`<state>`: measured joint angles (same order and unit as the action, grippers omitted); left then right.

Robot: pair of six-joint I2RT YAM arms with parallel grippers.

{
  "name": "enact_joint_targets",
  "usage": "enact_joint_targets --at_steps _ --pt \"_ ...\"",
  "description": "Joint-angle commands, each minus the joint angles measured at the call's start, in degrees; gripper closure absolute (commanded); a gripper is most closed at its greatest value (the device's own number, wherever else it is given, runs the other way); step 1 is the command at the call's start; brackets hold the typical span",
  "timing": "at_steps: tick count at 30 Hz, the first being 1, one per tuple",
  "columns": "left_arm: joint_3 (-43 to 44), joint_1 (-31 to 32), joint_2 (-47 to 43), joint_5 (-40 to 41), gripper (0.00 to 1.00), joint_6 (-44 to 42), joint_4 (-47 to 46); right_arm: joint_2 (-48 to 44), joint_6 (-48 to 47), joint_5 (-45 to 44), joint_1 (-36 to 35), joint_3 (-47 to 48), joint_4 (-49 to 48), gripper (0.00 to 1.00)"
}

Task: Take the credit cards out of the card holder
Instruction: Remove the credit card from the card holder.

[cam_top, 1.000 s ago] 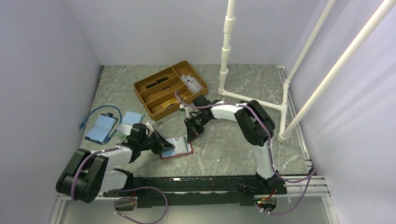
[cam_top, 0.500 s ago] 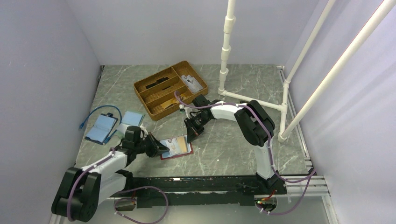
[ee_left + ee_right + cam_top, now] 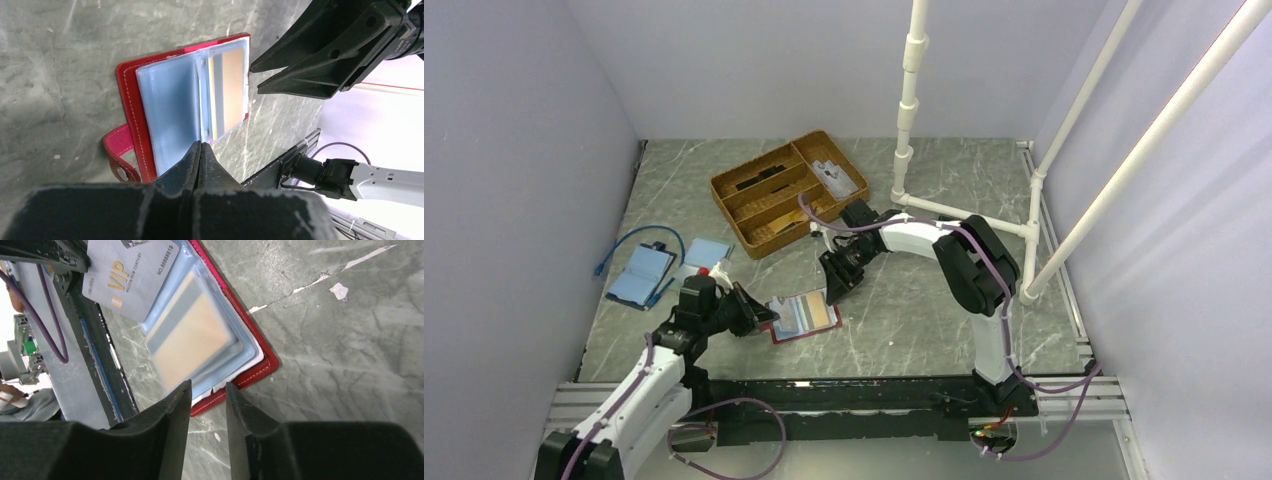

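Note:
The red card holder (image 3: 804, 335) lies open on the table, also in the left wrist view (image 3: 129, 95) and the right wrist view (image 3: 260, 365). A gold-tan card (image 3: 192, 335) with a grey stripe sits in its clear pocket (image 3: 232, 85). My left gripper (image 3: 766, 316) is at the holder's left side, shut (image 3: 201, 146) on a silver-grey VIP card (image 3: 130, 270), held edge-on above the pockets. My right gripper (image 3: 832, 292) is open and empty (image 3: 207, 389), its fingertips low at the holder's far right corner. The red snap tab (image 3: 117, 155) sticks out by the left fingers.
A wicker divided tray (image 3: 784, 190) stands behind. A light-blue booklet case (image 3: 641, 275), a blue cable and pale blue cards (image 3: 707, 250) lie at the left. A white pipe frame (image 3: 904, 150) stands at the back right. A black rail (image 3: 854, 395) runs along the near edge.
My left arm has drawn back toward the near left with the silver-grey card, uncovering the gold-tan card in the holder. The right gripper has stayed at the holder's corner.

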<state>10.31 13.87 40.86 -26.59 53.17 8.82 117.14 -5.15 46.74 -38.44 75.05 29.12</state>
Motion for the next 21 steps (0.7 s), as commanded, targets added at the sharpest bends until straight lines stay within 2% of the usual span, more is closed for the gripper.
enact_joint_targets --at_steps 1,12,21 --pt "2.4 -0.2 -3.9 1.0 1.0 -3.4 0.6 -5.8 -5.7 1.9 1.2 0.8 2.2 0.59" --pt "1.5 -0.2 -3.7 -3.5 1.0 -3.1 -8.1 -8.9 -9.9 8.0 1.5 0.9 4.0 0.42" --pt "-0.7 0.2 1.1 -9.9 1.0 0.0 -23.6 -7.8 -9.0 12.3 1.8 0.7 3.4 0.31"
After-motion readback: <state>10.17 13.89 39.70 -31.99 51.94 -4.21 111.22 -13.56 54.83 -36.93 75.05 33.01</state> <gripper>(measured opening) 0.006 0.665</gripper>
